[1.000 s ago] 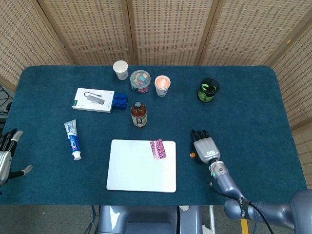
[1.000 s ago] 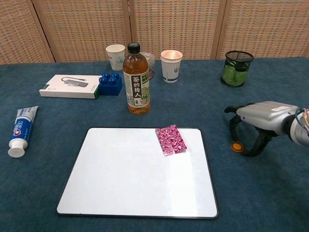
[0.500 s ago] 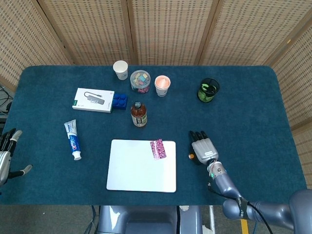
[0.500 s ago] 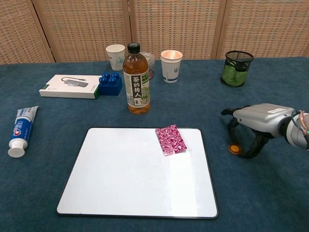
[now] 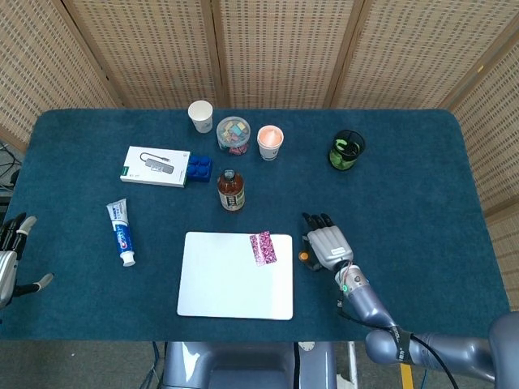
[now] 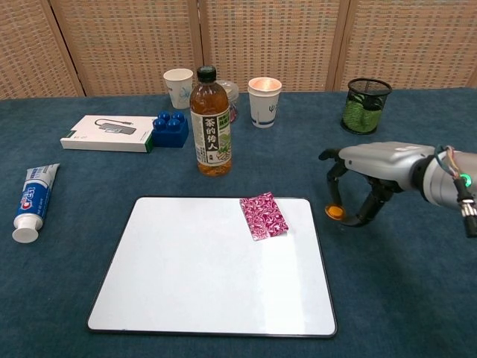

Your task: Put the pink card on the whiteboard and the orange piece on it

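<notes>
The pink patterned card (image 6: 263, 215) lies on the upper right corner of the whiteboard (image 6: 201, 276); the head view shows the card (image 5: 262, 248) and the whiteboard (image 5: 227, 284) too. My right hand (image 6: 367, 170) hovers just right of the board's edge and pinches the small round orange piece (image 6: 335, 212) between thumb and fingers, slightly above the cloth. From the head camera the right hand (image 5: 327, 245) has the orange piece (image 5: 303, 256) at its left side. My left hand (image 5: 10, 263) stays at the table's left edge, fingers apart and empty.
A tea bottle (image 6: 209, 123) stands just behind the whiteboard. Further back are a white box (image 6: 108, 133), a blue block (image 6: 171, 128), two paper cups (image 6: 264, 101), a jar and a mesh pen holder (image 6: 363, 105). A toothpaste tube (image 6: 33, 194) lies at the left.
My right hand has carried the orange piece leftward and a little up, from the open cloth to close beside the whiteboard's right edge. The left hand and the card have not moved.
</notes>
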Controlling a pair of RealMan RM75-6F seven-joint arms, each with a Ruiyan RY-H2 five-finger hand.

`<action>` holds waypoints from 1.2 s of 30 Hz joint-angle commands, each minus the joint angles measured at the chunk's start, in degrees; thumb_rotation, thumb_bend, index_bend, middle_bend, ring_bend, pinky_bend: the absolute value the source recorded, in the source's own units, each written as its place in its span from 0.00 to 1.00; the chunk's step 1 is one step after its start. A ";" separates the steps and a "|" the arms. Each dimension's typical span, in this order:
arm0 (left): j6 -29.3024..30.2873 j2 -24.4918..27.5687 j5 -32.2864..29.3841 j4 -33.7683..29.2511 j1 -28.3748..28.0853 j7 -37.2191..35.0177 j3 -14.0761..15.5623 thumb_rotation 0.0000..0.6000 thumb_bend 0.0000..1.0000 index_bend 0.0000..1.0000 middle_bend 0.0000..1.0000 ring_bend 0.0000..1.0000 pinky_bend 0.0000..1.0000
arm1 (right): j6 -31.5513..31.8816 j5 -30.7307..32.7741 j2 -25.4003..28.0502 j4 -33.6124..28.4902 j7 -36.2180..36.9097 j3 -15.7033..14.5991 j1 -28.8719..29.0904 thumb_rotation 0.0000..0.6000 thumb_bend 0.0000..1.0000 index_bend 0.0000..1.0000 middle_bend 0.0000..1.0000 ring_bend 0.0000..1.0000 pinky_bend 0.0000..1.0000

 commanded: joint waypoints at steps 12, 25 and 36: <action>-1.11 0.85 -1.13 0.28 -0.17 -2.24 -0.38 1.00 0.00 0.00 0.00 0.00 0.00 | 3.59 16.94 -10.71 3.04 -11.94 7.43 11.10 1.00 0.36 0.54 0.00 0.00 0.00; -2.51 1.42 -1.52 0.99 -0.67 -4.19 -0.50 1.00 0.00 0.00 0.00 0.00 0.00 | 5.18 25.82 -14.98 7.27 -16.49 9.72 15.31 1.00 0.00 0.11 0.00 0.00 0.00; -2.28 1.44 -1.34 0.90 -0.61 -4.22 -0.41 1.00 0.00 0.00 0.00 0.00 0.00 | 8.58 25.63 -8.98 -0.73 -15.78 10.53 14.06 1.00 0.00 0.07 0.00 0.00 0.00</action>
